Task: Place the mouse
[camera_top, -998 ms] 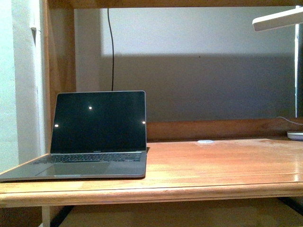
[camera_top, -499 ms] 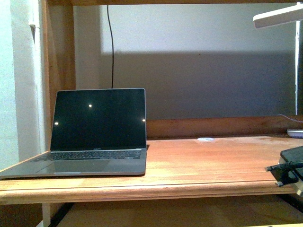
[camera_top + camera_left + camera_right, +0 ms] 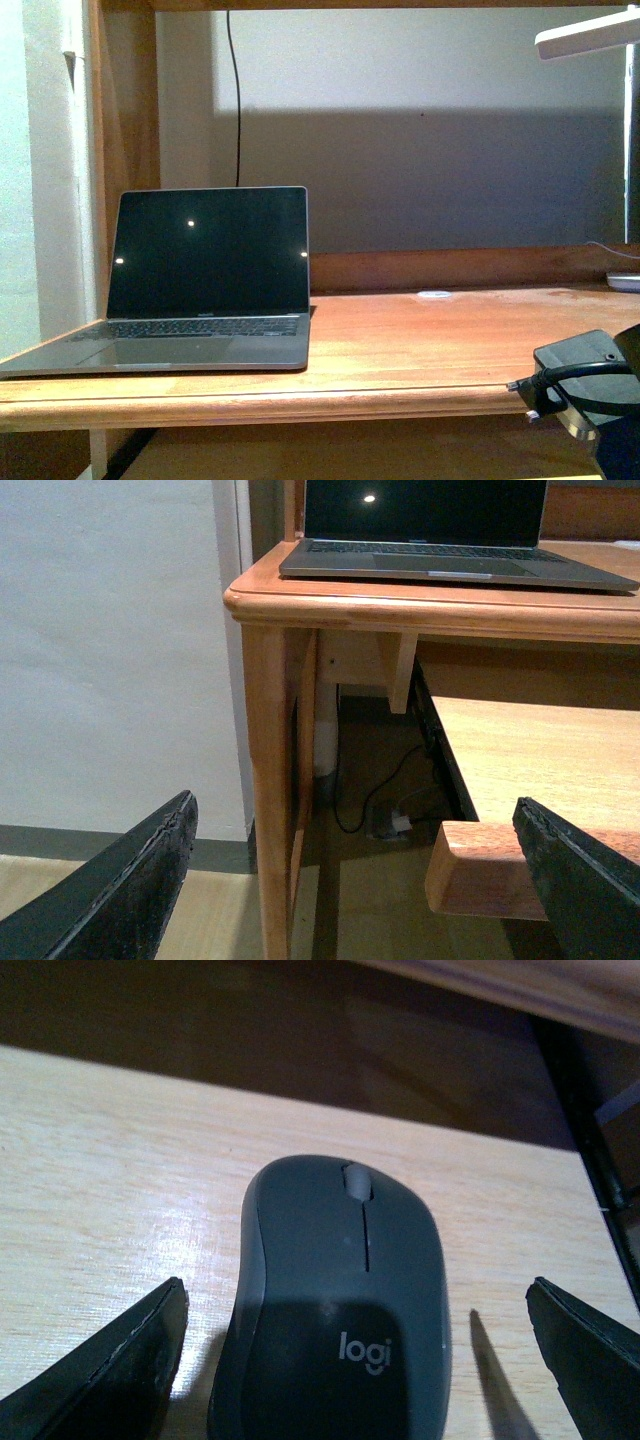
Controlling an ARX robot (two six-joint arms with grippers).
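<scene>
Mouse (image 3: 340, 1300) lies flat on a pale wooden shelf (image 3: 100, 1160), apparently the tray beneath the desk (image 3: 420, 340). It sits untouched between the right gripper's (image 3: 355, 1360) wide-spread fingers (image 3: 120, 1370), which bracket it for a side pinch. Also spread and empty, the left gripper (image 3: 350, 880) hangs clear near the desk leg (image 3: 270, 780).

Open laptop (image 3: 208, 280) at left on wooden desk (image 3: 430, 345), small white disc (image 3: 434, 296) further back, white lamp (image 3: 588, 38) above

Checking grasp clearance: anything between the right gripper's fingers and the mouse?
Nothing. Right wrist view: the mouse lies between the open right gripper's fingers, with only bare pale wood on each side.
</scene>
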